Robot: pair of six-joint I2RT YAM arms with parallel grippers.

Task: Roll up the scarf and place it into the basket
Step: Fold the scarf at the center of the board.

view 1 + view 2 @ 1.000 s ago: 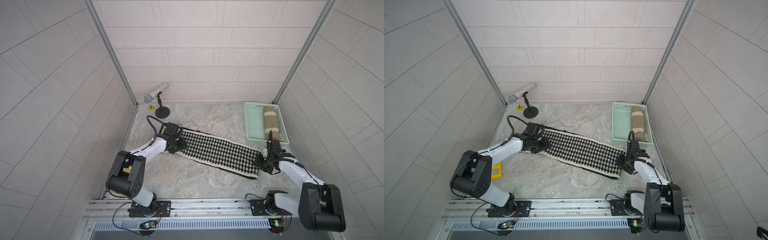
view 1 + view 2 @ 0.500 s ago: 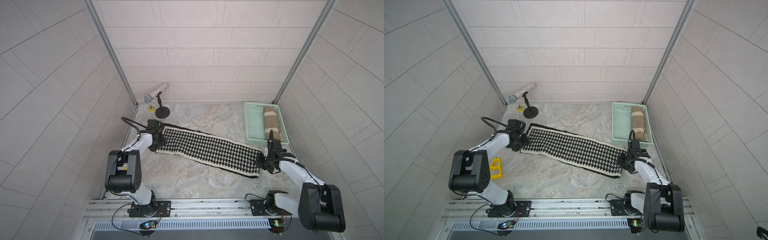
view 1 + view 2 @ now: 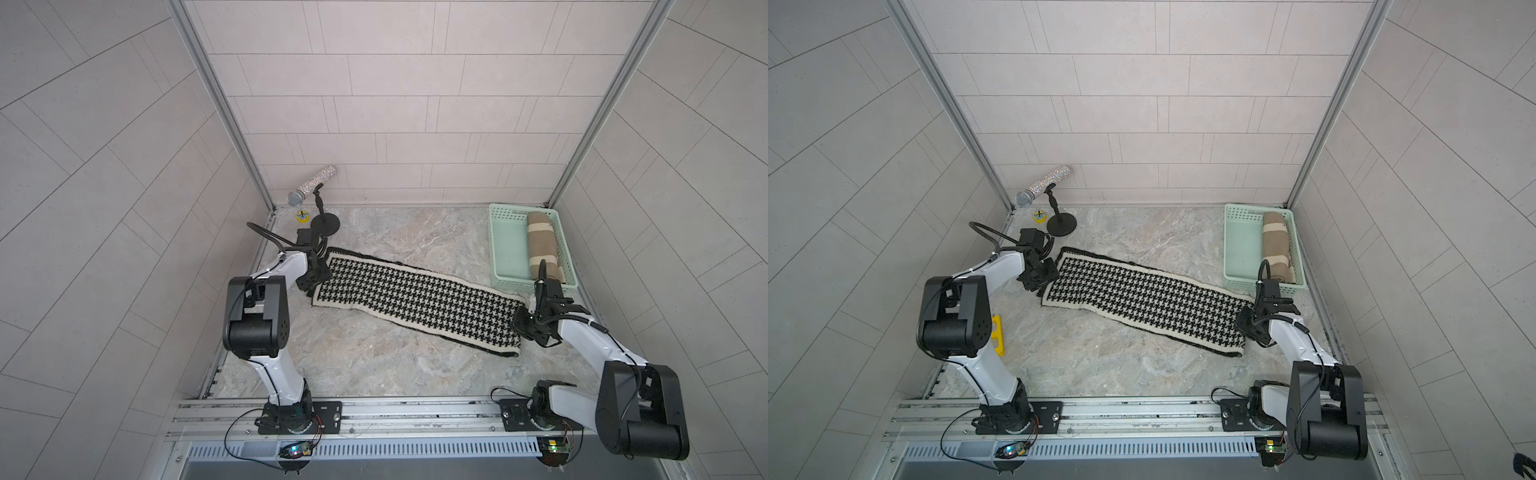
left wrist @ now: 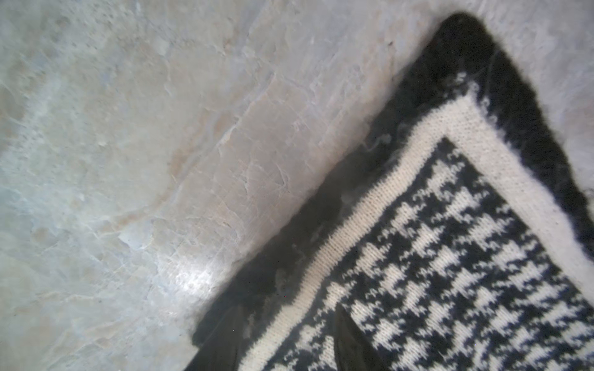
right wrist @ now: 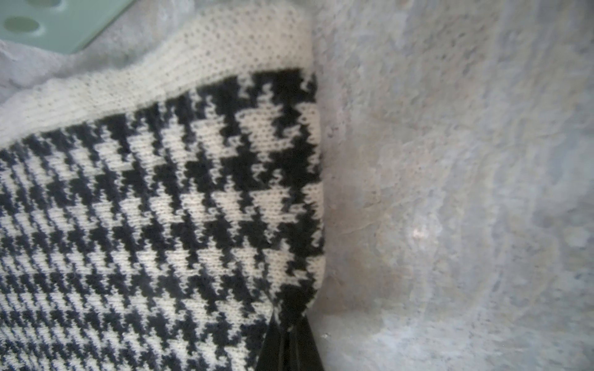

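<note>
A black-and-white houndstooth knitted scarf (image 3: 415, 303) is laid out flat and unrolled on the grey marble-patterned tabletop (image 3: 374, 365), running diagonally from far left to near right in both top views. Its near-right end is pinched by the right gripper (image 3: 523, 322); in the right wrist view the fingertips (image 5: 273, 343) are seen pressed together on the fabric's edge. The left gripper (image 3: 319, 281) is placed at the scarf's far-left end, partly open, with one finger (image 4: 225, 340) over the dark fringed border and the other over the pattern, so that the cream stripe lies between them ungripped. The shallow mint-green perforated plastic basket (image 3: 509, 249) is set at the far right, just beyond the scarf's right end, and a rolled brown cloth with cream stripes (image 3: 543, 245) is lying in it. A glittery silver microphone on a black stand (image 3: 311, 189) is seen at the far left.
</note>
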